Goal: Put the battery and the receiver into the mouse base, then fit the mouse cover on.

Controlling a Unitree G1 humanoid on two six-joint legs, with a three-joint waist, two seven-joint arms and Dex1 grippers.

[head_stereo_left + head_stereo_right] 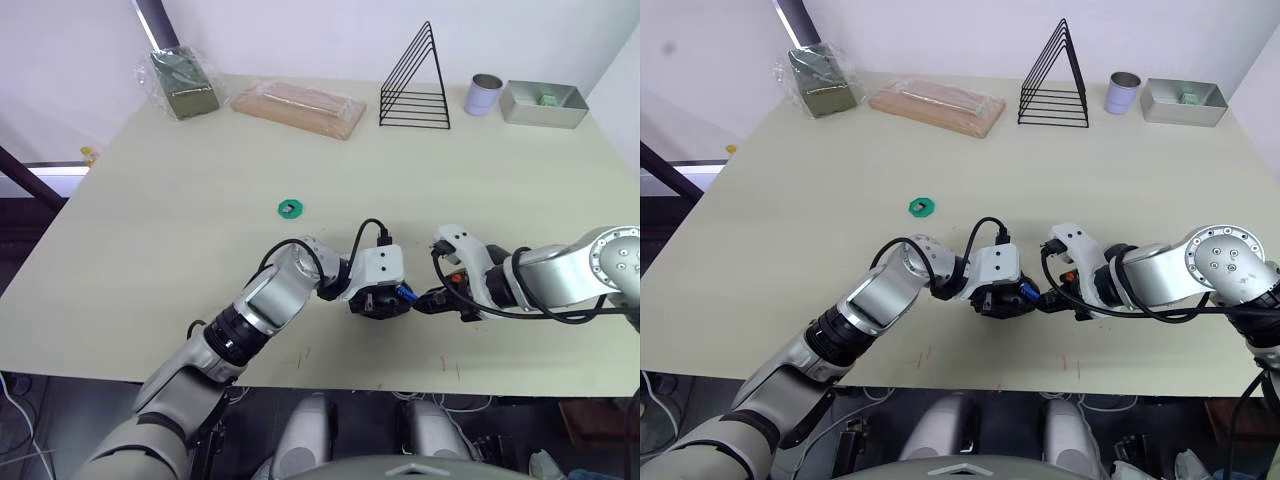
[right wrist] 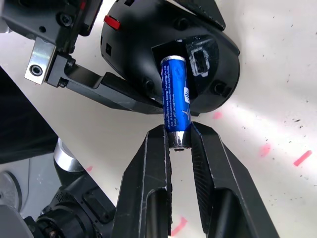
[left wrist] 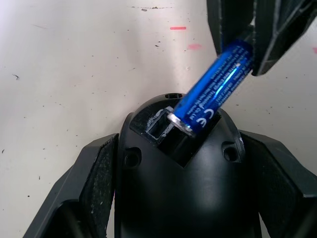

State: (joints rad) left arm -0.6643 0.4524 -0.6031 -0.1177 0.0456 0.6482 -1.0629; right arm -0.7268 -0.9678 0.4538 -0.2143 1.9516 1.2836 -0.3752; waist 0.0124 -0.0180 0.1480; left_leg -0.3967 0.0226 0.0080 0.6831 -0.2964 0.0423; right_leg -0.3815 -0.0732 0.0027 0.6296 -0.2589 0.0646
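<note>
One battery [image 2: 176,101], blue with a silver end, is pinched at its rear end between the two black fingers of the right gripper [image 2: 177,141]. Its front end pokes at a slant into the open compartment of the one mouse base [image 3: 183,178], low in the middle of the left eye view. That black base, with a small red part showing inside, is clamped from both sides by the left gripper [image 3: 181,198]; its two fingers press against the flanks of the base. Beside the battery slot sits one small square pocket with a pale rim.

Both grippers meet just above the front half of the pale table [image 1: 180,230]. Above and to the left of them lies one flat green disc [image 1: 290,208], well apart. Along the far edge, from upper left to upper right, stand one wrapped dark block [image 1: 182,84], one wrapped wooden board [image 1: 298,108], one black wire rack [image 1: 416,82], one metal cup [image 1: 485,94] and one grey tray [image 1: 541,104]. A few red marks dot the tabletop near the front edge.
</note>
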